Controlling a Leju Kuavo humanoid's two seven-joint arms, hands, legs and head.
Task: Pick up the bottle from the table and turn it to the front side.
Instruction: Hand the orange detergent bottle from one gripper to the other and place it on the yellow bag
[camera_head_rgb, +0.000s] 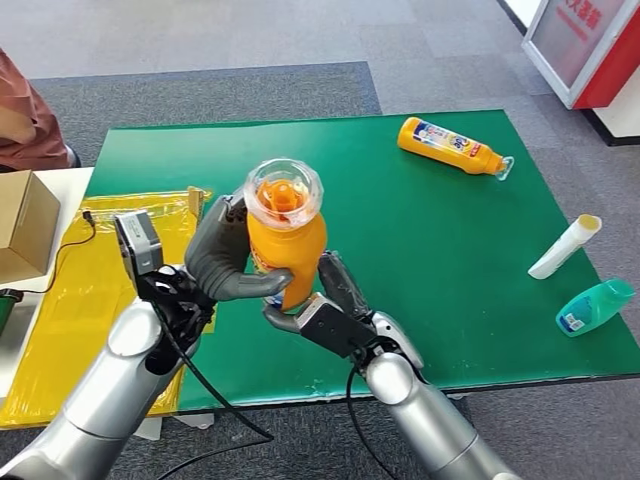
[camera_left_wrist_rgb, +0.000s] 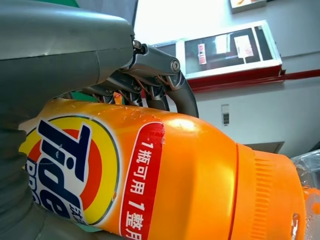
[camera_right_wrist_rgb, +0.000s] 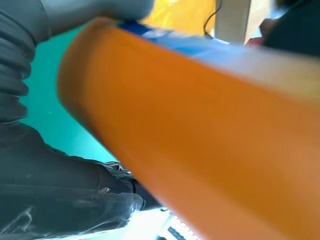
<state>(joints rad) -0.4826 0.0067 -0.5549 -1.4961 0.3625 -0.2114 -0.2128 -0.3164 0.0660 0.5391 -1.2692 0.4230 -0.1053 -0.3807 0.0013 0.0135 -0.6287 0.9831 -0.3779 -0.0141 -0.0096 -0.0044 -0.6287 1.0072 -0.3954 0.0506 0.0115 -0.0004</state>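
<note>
Green table (camera_head_rgb: 453, 250); both hands hold bottle (camera_head_rgb: 287, 235).

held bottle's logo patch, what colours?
Dark blue lettering on a yellow, orange and red bullseye on the orange bottle; left wrist view shows it best.

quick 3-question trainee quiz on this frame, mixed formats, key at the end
1. True or false: the orange plastic detergent bottle with the clear cap is lying flat on the green table mat.
2. Which robot hand touches that bottle? A) left only B) right only C) both
3. Fill in: besides the held bottle, ___ other containers lie on the mat.

Key
1. False. It is lifted off the mat, cap up.
2. C. The left robot hand wraps its side; the right robot hand is at its base.
3. Three: a yellow-orange bottle, a white tube and a teal bottle.
</note>
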